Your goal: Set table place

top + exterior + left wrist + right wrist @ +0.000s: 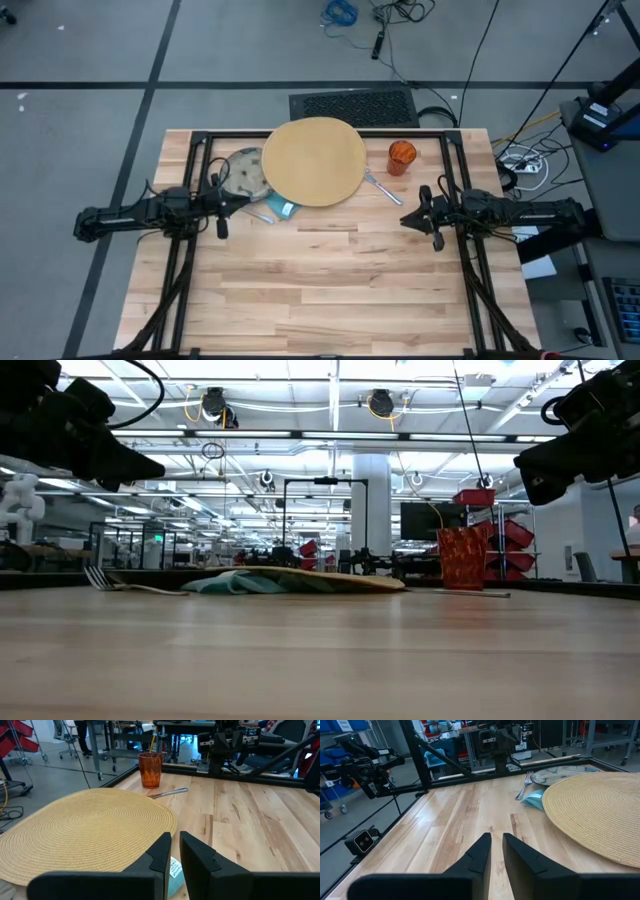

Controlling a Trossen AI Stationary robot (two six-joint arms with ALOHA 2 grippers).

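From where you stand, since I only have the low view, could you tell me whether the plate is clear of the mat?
Observer: No. From above, the tan mat lies over part of the glass plate.
Operator: Thank you. And where is the napkin?
Observer: The teal napkin pokes out from under the mat's edge, on the side towards the arms.
Operator: Is the cup touching the mat?
Observer: No, the orange cup stands upright, apart from the mat.
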